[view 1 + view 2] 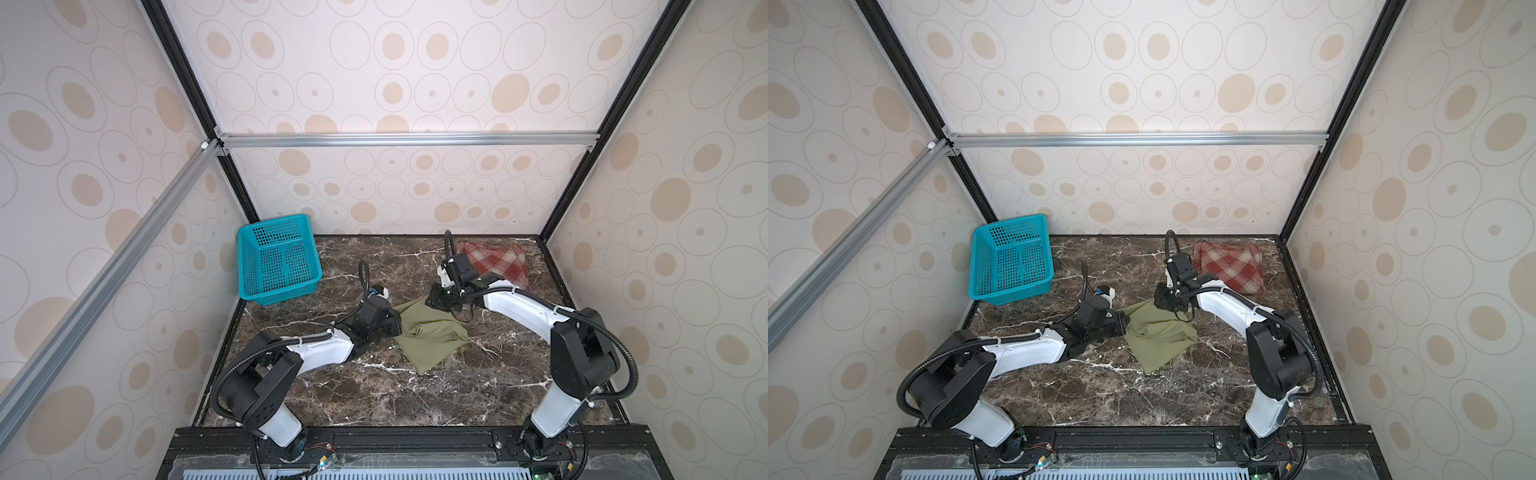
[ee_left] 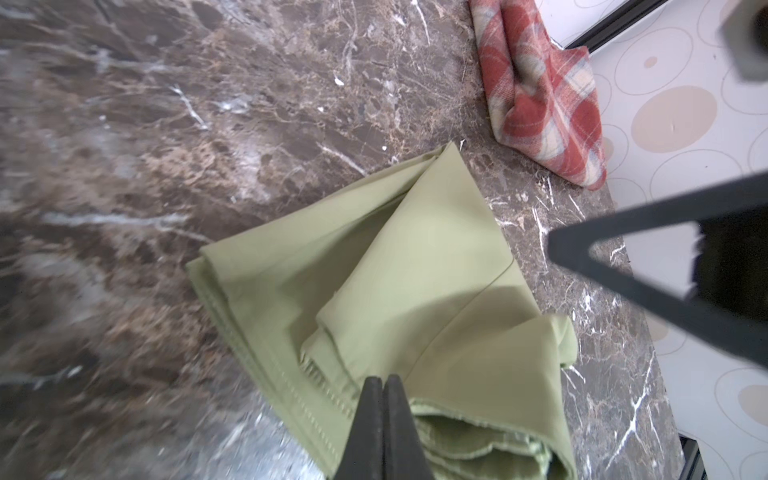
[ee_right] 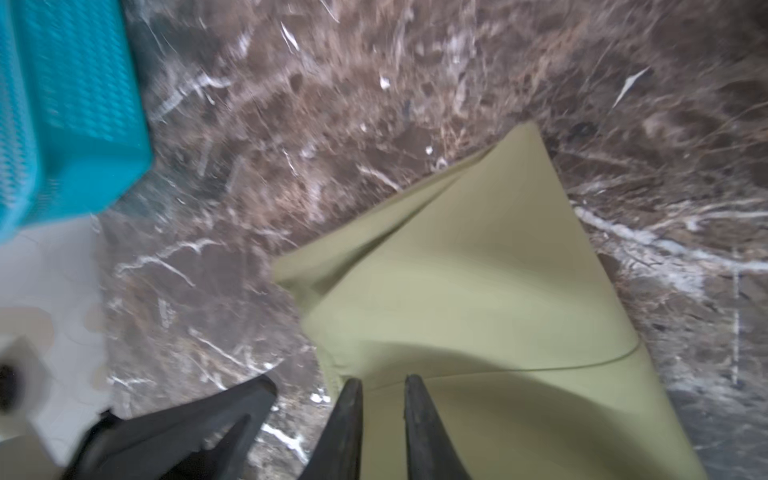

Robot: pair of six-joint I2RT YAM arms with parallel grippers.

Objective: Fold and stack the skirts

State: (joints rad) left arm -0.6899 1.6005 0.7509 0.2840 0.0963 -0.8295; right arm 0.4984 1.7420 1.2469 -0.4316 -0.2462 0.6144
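Olive-green skirt (image 1: pixel 432 336) is lying bunched, left tool (image 2: pixel 382 384) shut and empty above it, right tool (image 3: pixel 383 381) narrowly spread, probably risking catching only one layer.

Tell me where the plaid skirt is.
In both top views the plaid skirt lies folded at the back right corner of the table, apart from the olive skirt at mid-table.

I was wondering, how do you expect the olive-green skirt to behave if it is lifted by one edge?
The olive-green skirt will probably droop and unfold: it lies in loose, soft creases, its layers spreading in the left wrist view. It looks thin, so it is likely light. On the smooth marble table it may slide or bunch when pushed.
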